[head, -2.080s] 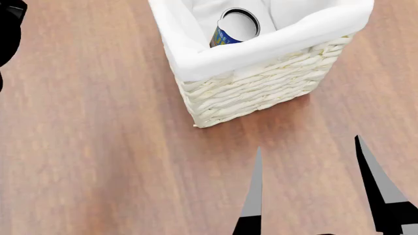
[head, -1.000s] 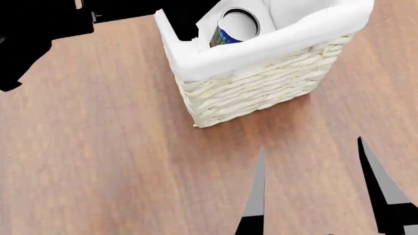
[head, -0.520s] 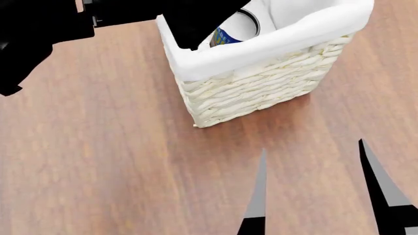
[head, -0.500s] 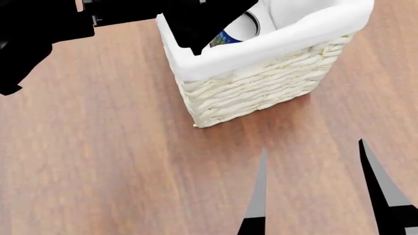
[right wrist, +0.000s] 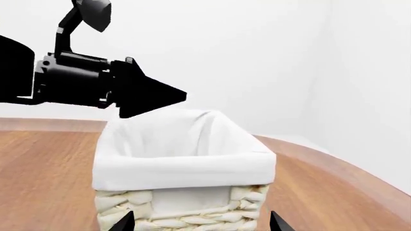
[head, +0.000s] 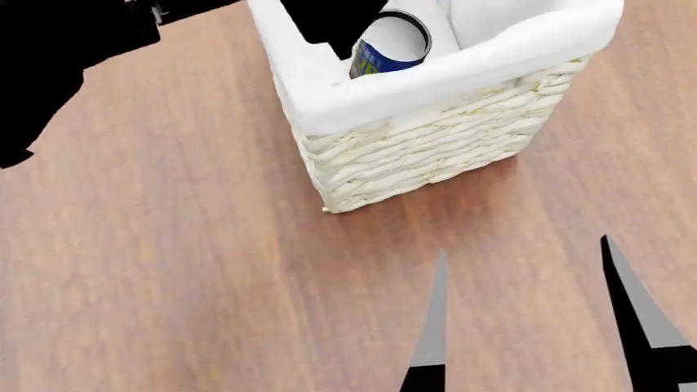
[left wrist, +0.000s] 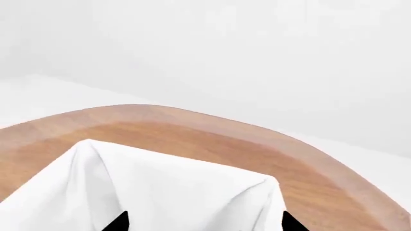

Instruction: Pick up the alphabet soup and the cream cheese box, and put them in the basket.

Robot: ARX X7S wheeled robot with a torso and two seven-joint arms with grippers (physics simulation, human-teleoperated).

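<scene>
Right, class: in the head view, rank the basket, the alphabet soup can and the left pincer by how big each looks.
1. The basket, largest.
2. The left pincer; it is cut off by the frame edge and nearer the camera, so its rank is unsure.
3. The alphabet soup, only partly visible inside the basket.

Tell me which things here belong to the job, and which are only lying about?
Job: soup can, inside the basket; left gripper above the basket; right gripper open. The cream cheese box is not visible.
Lying about: nothing, only the table.
</scene>
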